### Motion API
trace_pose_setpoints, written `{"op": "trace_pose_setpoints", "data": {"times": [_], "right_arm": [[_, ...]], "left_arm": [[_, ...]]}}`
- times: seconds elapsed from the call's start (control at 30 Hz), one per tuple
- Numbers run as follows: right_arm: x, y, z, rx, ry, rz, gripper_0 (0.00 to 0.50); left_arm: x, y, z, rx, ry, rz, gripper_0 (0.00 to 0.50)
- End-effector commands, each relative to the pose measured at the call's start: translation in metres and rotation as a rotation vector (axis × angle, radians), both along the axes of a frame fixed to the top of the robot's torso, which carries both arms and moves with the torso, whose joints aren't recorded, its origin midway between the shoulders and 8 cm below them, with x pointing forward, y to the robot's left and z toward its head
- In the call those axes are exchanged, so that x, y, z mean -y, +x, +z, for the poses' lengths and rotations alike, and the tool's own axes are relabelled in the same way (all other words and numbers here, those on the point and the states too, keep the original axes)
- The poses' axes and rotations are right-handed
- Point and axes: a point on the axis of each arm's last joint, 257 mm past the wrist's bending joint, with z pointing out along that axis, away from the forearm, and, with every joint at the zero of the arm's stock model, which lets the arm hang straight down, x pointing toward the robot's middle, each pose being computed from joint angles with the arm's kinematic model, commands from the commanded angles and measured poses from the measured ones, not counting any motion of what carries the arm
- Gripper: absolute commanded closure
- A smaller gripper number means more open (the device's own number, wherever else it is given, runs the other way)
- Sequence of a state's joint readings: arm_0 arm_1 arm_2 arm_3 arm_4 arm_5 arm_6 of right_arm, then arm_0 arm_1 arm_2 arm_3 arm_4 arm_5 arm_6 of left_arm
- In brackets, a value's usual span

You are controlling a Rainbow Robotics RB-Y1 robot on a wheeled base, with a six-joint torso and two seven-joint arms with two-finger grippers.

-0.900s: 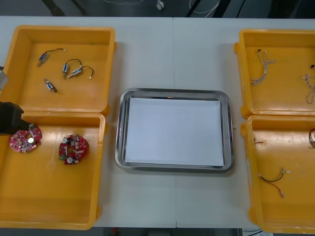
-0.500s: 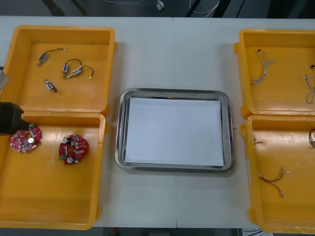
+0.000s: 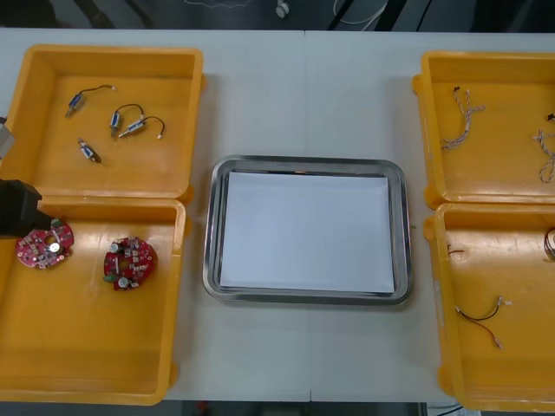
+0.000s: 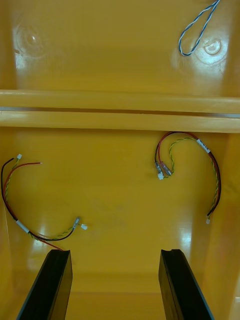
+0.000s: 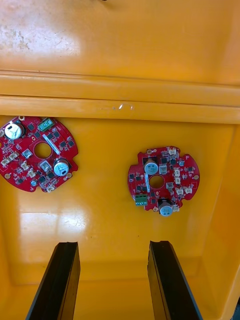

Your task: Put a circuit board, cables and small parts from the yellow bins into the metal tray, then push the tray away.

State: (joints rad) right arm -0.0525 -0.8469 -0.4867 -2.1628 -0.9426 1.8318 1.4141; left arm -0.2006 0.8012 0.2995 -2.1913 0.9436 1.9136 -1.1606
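Two round red circuit boards [image 3: 43,247] [image 3: 130,262] lie in the near left yellow bin [image 3: 87,364]. My left gripper [image 5: 112,280] hangs open above that bin's floor, with one board [image 5: 162,180] just beyond its fingers and the other board [image 5: 37,153] off to the side. The left arm's black body [image 3: 17,208] shows at the table's left edge. My right gripper [image 4: 117,285] is open over the near right bin [image 4: 120,175], short of two red, yellow and black cables [image 4: 30,200] [image 4: 192,165]. The metal tray [image 3: 308,165], white inside, holds nothing.
The far left bin [image 3: 113,54] holds several small metal parts [image 3: 130,126]. Twisted blue and white cables [image 3: 461,117] lie in the far right bin [image 3: 486,59]. Bare table surrounds the tray.
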Motion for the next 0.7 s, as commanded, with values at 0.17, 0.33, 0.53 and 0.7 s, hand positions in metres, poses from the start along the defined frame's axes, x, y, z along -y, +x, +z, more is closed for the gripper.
{"op": "trace_pose_setpoints", "data": {"times": [0.17,0.33,0.53,0.7], "right_arm": [[0.0024,-0.0025,0.0038,0.017,-0.005,-0.02,0.0],[0.0024,-0.0025,0.0038,0.017,-0.005,-0.02,0.0],[0.0024,-0.0025,0.0038,0.017,-0.005,-0.02,0.0],[0.0024,-0.0025,0.0038,0.017,-0.005,-0.02,0.0]], "left_arm": [[-0.0062,0.0048,0.0158,0.023,0.059,-0.04,0.1],[-0.0062,0.0048,0.0158,0.023,0.059,-0.04,0.1],[-0.0062,0.0048,0.0158,0.023,0.059,-0.04,0.1],[-0.0062,0.0048,0.0158,0.023,0.059,-0.04,0.1]]}}
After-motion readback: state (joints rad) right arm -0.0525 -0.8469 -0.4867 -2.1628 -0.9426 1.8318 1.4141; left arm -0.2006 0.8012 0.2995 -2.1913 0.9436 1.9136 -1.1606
